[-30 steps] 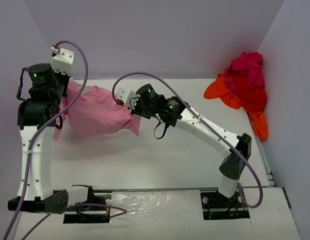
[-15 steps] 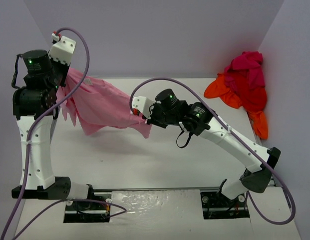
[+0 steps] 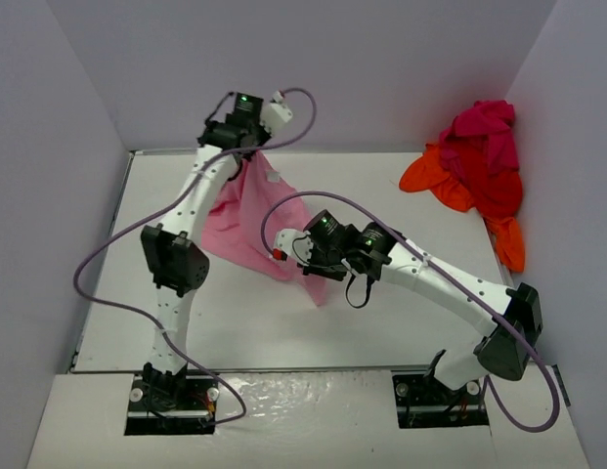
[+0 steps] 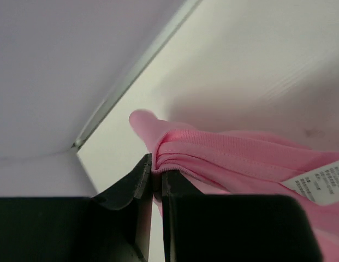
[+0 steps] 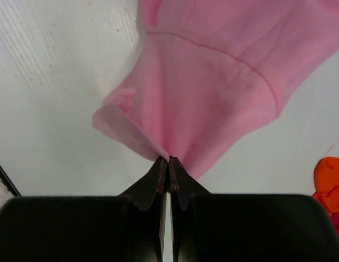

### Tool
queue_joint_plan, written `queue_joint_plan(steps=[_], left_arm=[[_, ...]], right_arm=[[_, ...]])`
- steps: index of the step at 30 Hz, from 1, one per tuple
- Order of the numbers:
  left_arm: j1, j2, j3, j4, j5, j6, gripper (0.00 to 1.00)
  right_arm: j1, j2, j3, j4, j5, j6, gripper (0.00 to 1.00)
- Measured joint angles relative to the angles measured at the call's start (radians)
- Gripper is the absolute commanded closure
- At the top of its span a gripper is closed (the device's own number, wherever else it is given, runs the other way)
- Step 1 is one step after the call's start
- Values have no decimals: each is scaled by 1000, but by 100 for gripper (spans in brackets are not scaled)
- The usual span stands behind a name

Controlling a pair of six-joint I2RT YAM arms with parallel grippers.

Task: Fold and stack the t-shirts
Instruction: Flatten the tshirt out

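Observation:
A light pink t-shirt [image 3: 246, 217] hangs in the air between my two grippers over the middle of the table. My left gripper [image 3: 261, 145] is high at the back and shut on the shirt's ribbed collar [image 4: 224, 150], next to its white label [image 4: 320, 180]. My right gripper [image 3: 301, 262] is lower and nearer, shut on a bunched edge of the same shirt [image 5: 213, 93]. Orange [image 3: 428, 172], red [image 3: 494, 188] and magenta [image 3: 482, 127] t-shirts lie in a heap at the back right.
The white table [image 3: 235, 322] is ringed by pale purple walls [image 3: 362, 68]. Its back edge meets the wall just behind the left gripper [image 4: 131, 71]. An orange shirt corner shows at the right in the right wrist view [image 5: 330, 177].
The left arm swung from the far left to the back centre, carrying the collar with it. The right gripper moved a little nearer. The shirt went from spread wide to hanging narrow.

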Motion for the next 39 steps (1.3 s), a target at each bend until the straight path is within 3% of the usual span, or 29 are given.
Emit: queue_joint_plan(steps=[3, 4, 6, 7, 9, 10, 11, 17, 26, 31, 35, 39], left_arm=[[-78, 183, 36, 14, 4, 18, 100], [-108, 238, 42, 15, 6, 23, 100], [-163, 324, 47, 18, 15, 28, 99], [-191, 361, 48, 19, 18, 30, 96], [-247, 407, 44, 29, 13, 29, 36], [-269, 418, 40, 36, 8, 28, 23], [-289, 421, 32, 43, 6, 26, 19], [-290, 413, 70, 89, 3, -9, 17], [7, 232, 50, 137, -35, -33, 16], [167, 59, -148, 201, -51, -48, 19], [229, -83, -405, 236, -46, -46, 19], [212, -102, -450, 233, -15, -46, 19]], right_arm=[[-33, 0, -32, -2, 25, 5, 86], [-45, 0, -38, -3, 36, 9, 74], [-65, 1, -43, -4, 60, 17, 38], [-74, 2, -46, -3, 73, 20, 31], [-95, 2, -61, 4, 113, 21, 22], [-105, 2, -72, 3, 136, 19, 21], [-114, 2, -84, 3, 155, 17, 21], [-193, 3, -96, 5, 244, -17, 24], [-242, 91, 85, 96, 280, -68, 46], [-234, 228, 218, 147, 273, -80, 62], [-207, 324, 256, 165, 266, -83, 60], [-140, 385, 261, 166, 264, -74, 60]])
